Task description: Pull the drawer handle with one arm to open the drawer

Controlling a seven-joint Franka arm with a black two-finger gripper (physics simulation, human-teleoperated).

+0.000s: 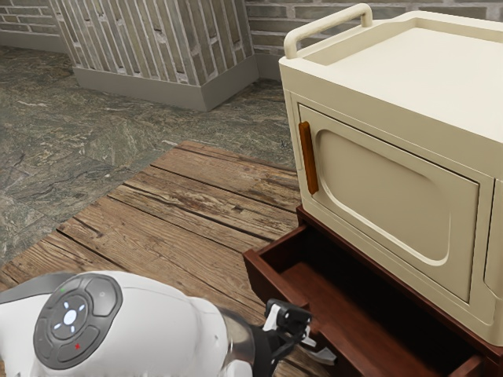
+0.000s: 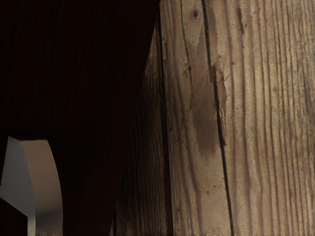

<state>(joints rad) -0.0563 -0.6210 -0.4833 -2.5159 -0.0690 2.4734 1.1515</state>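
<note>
**Drawer Open, Claw at the Front Panel**

The drawer (image 1: 295,271) is open: it extends from the dark red-brown base (image 1: 497,363) beneath the cream cabinet (image 1: 393,275), and part of its interior floor is exposed. It projects over the wooden counter (image 1: 181,212), set in from the counter edge that runs down toward the exterior view's left. The counter's visible far corner lies beyond the drawer, toward the exterior view's upper left.

The drawer handle (image 2: 42,182) is a curved, metallic part at the outer face of the drawer front, low in the exterior view. The claw (image 1: 297,330) is located at this front panel, next to the handle. Claw state: cannot be determined, neither apart, together nor clamped on the handle. Contact between claw and handle cannot be confirmed.

The white arm (image 1: 161,326) enters from the exterior view's lower left and passes over the counter. Its oval control pad (image 1: 77,320) faces up.

The cabinet door (image 1: 377,192) is closed. It has a recessed panel and an upright orange-brown door handle (image 1: 308,159) near its edge on the exterior view's left. The cabinet top is a shallow tray (image 1: 424,67) with a raised rail (image 1: 326,25) at one end. Behind the counter are a stone floor (image 1: 118,141) and a brick wall (image 1: 271,35).
</note>
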